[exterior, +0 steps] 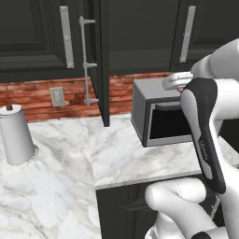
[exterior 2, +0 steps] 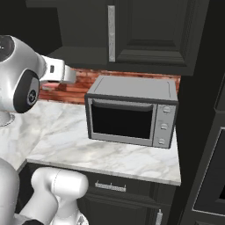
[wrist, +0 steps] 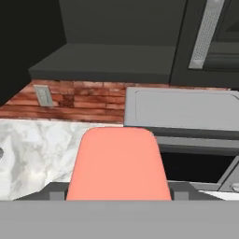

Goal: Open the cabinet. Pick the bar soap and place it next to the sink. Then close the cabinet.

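Nearest my hand camera, the bar soap (wrist: 117, 164) fills the lower centre of the view, a flat salmon-pink slab with rounded corners. It sits between the gripper (wrist: 117, 192), whose dark fingers (wrist: 55, 192) show at its two sides, so I read the tool as clamped across the soap and carrying it in the air.

Below and beyond the soap I see a white marble counter (wrist: 32, 154) with grey veining, running from 9 o'clock toward the centre. Behind it is a red brick backsplash (wrist: 84, 102) with a pale wall outlet (wrist: 44, 95) at about 10 o'clock.

At 3 o'clock from the soap stands a grey toaster oven (wrist: 186, 116) with a dark glass door; in the right base view it sits on the counter with three knobs down its right side.

In the left base view, the cabinet (exterior: 100, 60) hangs above the counter with its black door swung open toward me, edge-on at 12 o'clock, its silver bar handle (exterior: 85, 60) just left of that edge. The open door stands between my left camera and part of the backsplash.

At 9 o'clock in that view a white paper towel roll (exterior: 17, 135) stands upright on the marble, well apart from the oven. Black under-counter cabinets (exterior: 121, 210) run below the counter edge.
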{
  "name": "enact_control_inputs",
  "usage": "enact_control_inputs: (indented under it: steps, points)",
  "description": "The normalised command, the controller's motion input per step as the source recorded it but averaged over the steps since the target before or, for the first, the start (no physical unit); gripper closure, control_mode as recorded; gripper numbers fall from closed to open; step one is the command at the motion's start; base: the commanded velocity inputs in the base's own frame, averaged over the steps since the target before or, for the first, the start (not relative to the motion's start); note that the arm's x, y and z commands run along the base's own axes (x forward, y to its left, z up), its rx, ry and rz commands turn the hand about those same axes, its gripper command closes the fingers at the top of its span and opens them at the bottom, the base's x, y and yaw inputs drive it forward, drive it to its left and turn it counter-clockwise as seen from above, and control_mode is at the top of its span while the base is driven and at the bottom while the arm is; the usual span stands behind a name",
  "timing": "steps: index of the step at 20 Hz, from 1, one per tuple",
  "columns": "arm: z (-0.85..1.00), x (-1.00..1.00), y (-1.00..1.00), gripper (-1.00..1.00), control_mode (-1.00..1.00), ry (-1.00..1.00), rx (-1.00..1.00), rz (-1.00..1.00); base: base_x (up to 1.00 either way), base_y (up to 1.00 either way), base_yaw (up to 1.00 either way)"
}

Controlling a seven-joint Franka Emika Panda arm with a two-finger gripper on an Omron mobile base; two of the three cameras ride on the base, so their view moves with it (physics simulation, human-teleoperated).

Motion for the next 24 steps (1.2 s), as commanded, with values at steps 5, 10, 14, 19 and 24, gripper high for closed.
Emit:
enact_control_inputs:
  steps: [5,10,14,19,24]
  points:
    - [0.00,-0.61,-0.01,1.00,-1.00,0.01,0.00,0.00,0.00,0.00,0.00]
    - [0.00,-0.42,0.00,1.00,-1.00,0.01,0.00,0.00,0.00,0.00,0.00]
    - [0.00,-0.04,-0.01,1.00,-1.00,0.00,0.00,-0.01,0.00,0.00,0.00]
    - [0.00,0.00,0.00,1.00,-1.00,0.00,0.00,0.00,0.00,0.00,0.00]
    - [0.00,0.00,0.00,1.00,-1.00,0.00,0.00,0.00,0.00,0.00,0.00]
